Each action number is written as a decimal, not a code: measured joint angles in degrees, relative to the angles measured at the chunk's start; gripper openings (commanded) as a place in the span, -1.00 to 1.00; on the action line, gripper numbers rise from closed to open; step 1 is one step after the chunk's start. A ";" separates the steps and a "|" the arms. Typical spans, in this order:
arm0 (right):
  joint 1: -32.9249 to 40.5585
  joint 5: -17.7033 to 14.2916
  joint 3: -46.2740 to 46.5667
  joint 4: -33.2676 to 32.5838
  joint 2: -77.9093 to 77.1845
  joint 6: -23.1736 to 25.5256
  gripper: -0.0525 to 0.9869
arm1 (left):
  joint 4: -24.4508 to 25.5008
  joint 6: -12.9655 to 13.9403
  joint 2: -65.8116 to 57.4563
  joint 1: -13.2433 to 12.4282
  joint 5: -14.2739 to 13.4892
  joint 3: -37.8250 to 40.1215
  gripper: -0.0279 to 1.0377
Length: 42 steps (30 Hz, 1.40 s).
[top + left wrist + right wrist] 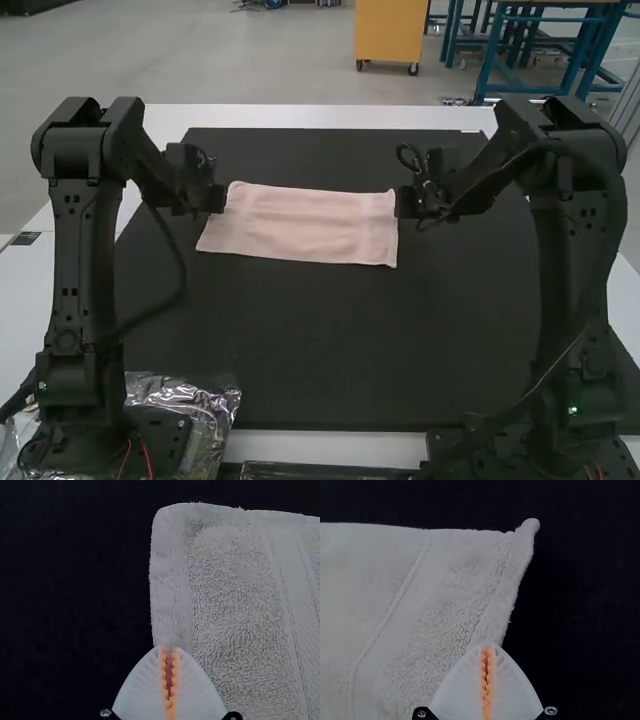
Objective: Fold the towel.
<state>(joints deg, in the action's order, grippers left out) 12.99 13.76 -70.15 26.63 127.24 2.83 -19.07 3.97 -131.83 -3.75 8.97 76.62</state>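
Now left gripper and right gripper sat closed at the terry towel, hold unclear. Shallow pinches risked a slipped edge!

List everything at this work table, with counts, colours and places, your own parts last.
Terry towel: one, pale pink, lying flat on the far half of the mat, long sides running left to right
Large rectangular mat: one, black, under the towel
Flat-topped table: one, white, under the mat
Crinkled plastic wrapping: one heap, clear, at the left arm's base
Glossy strip: one, dark, at the near edge between the arm bases
Jointed robot arms: two, black, left and right of the mat
Ribbed two-finger grippers: two, white with orange pads, left gripper at the towel's left end, right gripper at its right end
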 measured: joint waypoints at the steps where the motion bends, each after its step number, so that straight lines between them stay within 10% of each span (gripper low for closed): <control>1: -0.02 0.00 0.00 -0.02 0.02 0.09 -0.96 | 0.42 -0.13 0.37 0.00 0.28 0.07 -0.92; 42: 0.00 3.41 14.67 -1.75 -15.47 0.66 -0.96 | 6.67 4.61 22.99 -3.32 5.66 -17.49 -0.92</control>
<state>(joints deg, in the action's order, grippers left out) 12.99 17.17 -55.48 24.88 111.77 3.49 -12.40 8.58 -108.84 -7.07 14.63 59.13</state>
